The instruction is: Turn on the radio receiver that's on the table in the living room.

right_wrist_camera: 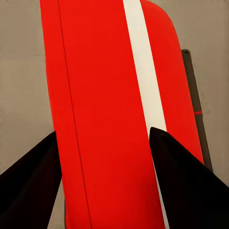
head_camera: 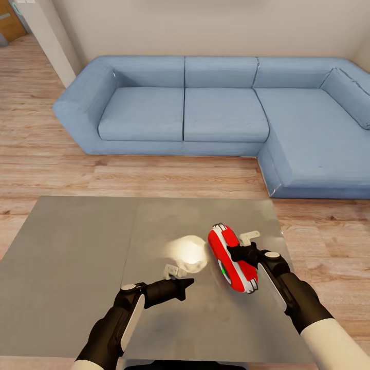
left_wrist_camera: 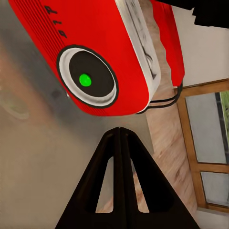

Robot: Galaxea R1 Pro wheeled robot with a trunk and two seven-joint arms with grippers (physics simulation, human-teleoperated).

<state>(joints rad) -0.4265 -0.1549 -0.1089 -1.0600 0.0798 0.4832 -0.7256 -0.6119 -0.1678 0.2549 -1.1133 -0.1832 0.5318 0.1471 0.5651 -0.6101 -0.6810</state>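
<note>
The radio (head_camera: pixel 232 257) stands on edge on the right part of the grey table (head_camera: pixel 72 267), near the robot, with the blue sofa (head_camera: pixel 221 113) well beyond on the far side of the wood floor (head_camera: pixel 46 154). The right gripper (head_camera: pixel 237 255) has it: in the right wrist view the two dark fingers (right_wrist_camera: pixel 183 186) sit on either side of the red body (right_wrist_camera: pixel 109 119), spread to its width and apparently touching it, so I judge this a hold that steadies the radio. Whether it is lifted slightly off the top I cannot tell.

The left gripper (head_camera: pixel 186 284) has its fingers pressed together with nothing between them, the tip (left_wrist_camera: pixel 119 131) aimed at the radio's face and stopping just short of it.

In the left wrist view the round dial (left_wrist_camera: pixel 88 78) has a green light (left_wrist_camera: pixel 85 79) showing at its centre. I read that as a sign the radio may already be on; if green only marks the button, then the press itself is what remains, and the closed left tip is lined up for it, a little off the dial.

The radio's long axis runs from far-left to near-right across the table, tilted a bit. Its dial face turns left toward the left arm, and its white-trimmed edge (right_wrist_camera: pixel 143 71) faces the right gripper.
</note>
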